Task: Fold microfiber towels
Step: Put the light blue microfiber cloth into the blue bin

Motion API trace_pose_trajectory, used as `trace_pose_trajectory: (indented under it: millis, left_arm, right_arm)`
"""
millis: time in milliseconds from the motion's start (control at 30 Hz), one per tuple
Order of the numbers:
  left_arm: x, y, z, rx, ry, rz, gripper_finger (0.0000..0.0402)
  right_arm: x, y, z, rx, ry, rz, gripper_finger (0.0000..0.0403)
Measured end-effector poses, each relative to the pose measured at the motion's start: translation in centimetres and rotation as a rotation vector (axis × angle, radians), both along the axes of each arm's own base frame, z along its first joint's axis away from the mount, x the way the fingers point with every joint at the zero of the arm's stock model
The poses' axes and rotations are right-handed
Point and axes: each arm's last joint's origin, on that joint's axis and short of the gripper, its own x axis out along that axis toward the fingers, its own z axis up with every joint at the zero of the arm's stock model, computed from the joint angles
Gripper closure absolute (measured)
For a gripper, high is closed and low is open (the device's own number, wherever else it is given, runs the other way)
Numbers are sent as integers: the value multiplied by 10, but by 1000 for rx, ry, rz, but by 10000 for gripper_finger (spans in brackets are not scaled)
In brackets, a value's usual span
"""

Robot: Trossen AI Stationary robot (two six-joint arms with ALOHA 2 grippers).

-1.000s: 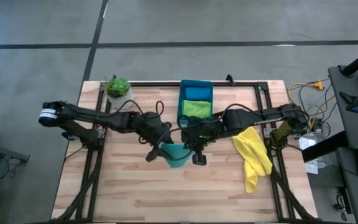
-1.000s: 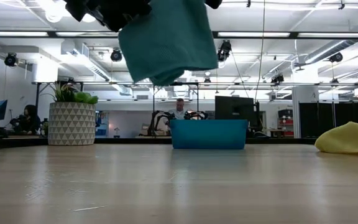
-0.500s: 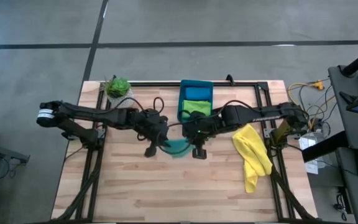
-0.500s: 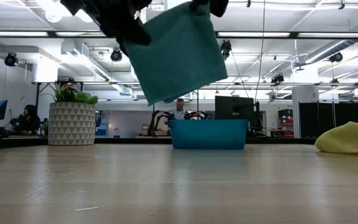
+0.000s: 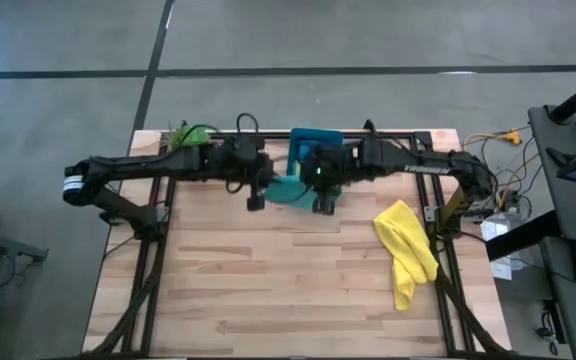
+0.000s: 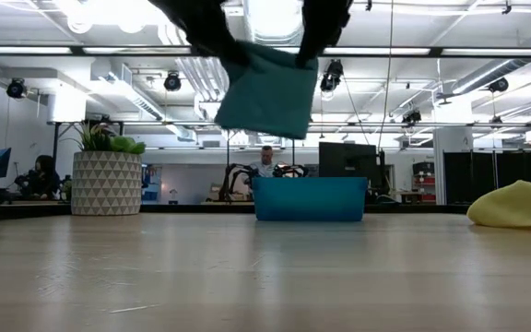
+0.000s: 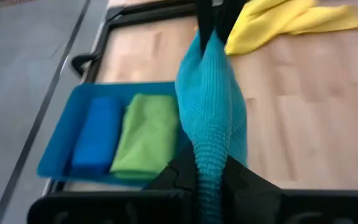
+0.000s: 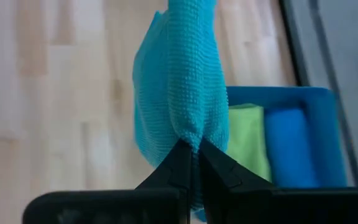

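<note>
— Teal microfiber towel (image 5: 288, 189) hangs in the air between both arms, just in front of the blue bin (image 5: 315, 137) at the far middle of the desk (image 5: 268, 290). Who holds it?

— Both. The left tool (image 5: 256, 196) is clamped tight on one top corner, the right tool (image 5: 321, 198) on the other, with the cloth drooping below them, clear of the wood.

— So which step is this?

— Likely carrying a folded towel to the bin, where the blue towel (image 7: 98, 132) and lime green towel (image 7: 145, 134) already lie side by side.

— And next?

— Lower it into the free space beside the green one, then release both corners together. The yellow towel (image 5: 406, 250) lies crumpled at the right, unfolded.
</note>
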Motion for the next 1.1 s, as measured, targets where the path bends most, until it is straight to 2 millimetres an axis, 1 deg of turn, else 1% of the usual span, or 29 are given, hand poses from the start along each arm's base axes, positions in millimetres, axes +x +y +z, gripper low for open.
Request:
trace_pose_trajectory:
  millis: [133,233,367,433,500,567,667,833,1000,1100]
  left_arm:
    - [11,27,-11,-15,37,68,401]
    - [23,47,-19,0,65,84,401]
    - [42,71,-24,-24,75,91,401]
    - [51,80,-28,-40,79,96,401]
    - [59,84,-30,-53,86,92,401]
    - [65,86,-31,-65,84,77,401]
    - [73,85,-36,-97,93,63,401]
    - [75,80,-42,-214,81,77,401]
    - [76,79,-48,-237,90,82,402]
    - [79,79,-56,-271,109,102,402]
  right_arm:
    - [-12,-36,5,-30,4,-12,394]
    - [-24,-62,8,-8,-4,-6,394]
    - [-39,-89,1,46,6,-24,394]
    - [-45,-97,-6,85,18,-31,394]
    - [-49,-101,-16,122,35,-32,394]
    - [-50,-100,-27,148,58,-26,394]
    - [-52,-98,-38,173,63,-22,394]
    - [-61,-92,-51,247,42,-42,394]
    - [-67,-87,-63,259,2,-52,394]
    - [-68,-86,-72,262,9,-53,394]
